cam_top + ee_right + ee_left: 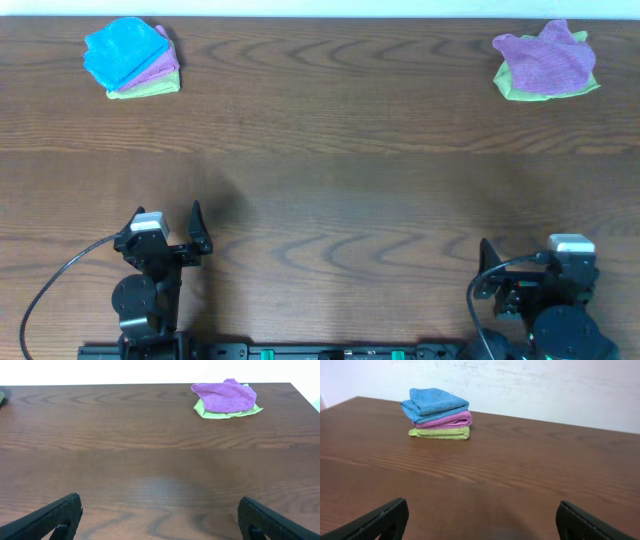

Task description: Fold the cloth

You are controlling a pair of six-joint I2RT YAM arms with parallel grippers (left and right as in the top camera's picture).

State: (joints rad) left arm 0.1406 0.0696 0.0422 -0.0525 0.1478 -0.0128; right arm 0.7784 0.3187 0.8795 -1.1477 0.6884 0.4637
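The sky-blue cloth [123,48] lies folded on top of a stack at the table's far left corner; the left wrist view shows the cloth [436,403] resting on a folded purple cloth [447,420] and a lime-green one [441,433]. My left gripper [166,228] sits at the near left edge, far from the stack. It is open, and bare table shows between its fingers [481,512]. Near the right front edge, my right gripper [535,262] is also open and holds nothing [160,507].
A crumpled purple cloth [545,58] lies on a lime-green one [520,92] at the far right corner, and the right wrist view shows that purple cloth [225,396] too. A black cable [55,285] loops beside the left arm. The wooden table [330,190] spans the whole view.
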